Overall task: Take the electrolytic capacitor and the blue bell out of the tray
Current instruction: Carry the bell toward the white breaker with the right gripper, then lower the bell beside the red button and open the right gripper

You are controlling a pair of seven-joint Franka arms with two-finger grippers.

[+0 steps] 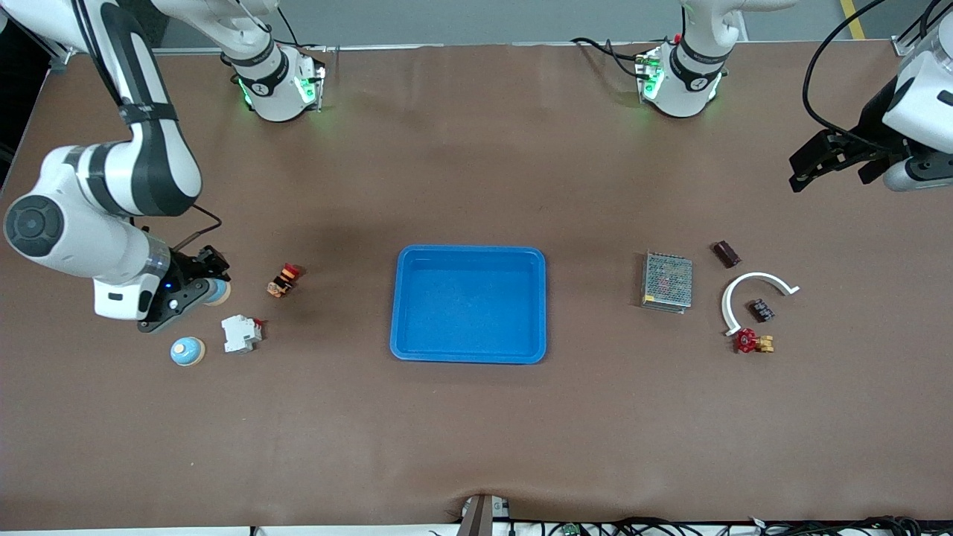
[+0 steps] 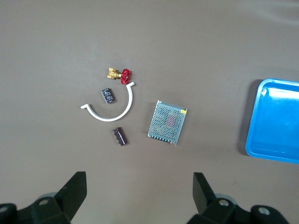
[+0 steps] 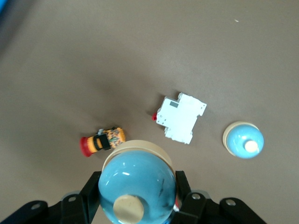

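Note:
My right gripper [image 1: 212,286] [image 3: 138,189] is shut on a light blue bell [image 1: 219,291] [image 3: 135,179] with a cream base and button, held over the table at the right arm's end. A second blue bell [image 1: 187,351] [image 3: 244,140] stands on the table, nearer the front camera. The capacitor [image 1: 726,253] [image 2: 119,136], a small dark cylinder, lies at the left arm's end beside a white arc [image 1: 759,277] [image 2: 108,118]. My left gripper [image 1: 808,165] [image 2: 138,179] hangs open and empty, high over that end.
A blue tray [image 1: 469,251] [image 2: 251,135] sits mid-table. Near the bells lie a white breaker [image 1: 241,333] [image 3: 181,117] and an orange-red button [image 1: 284,281] [image 3: 103,139]. Near the capacitor are a metal mesh box [image 1: 667,281] [image 2: 167,122], a black component [image 1: 760,310] [image 2: 108,96] and a red valve [image 1: 747,340] [image 2: 125,76].

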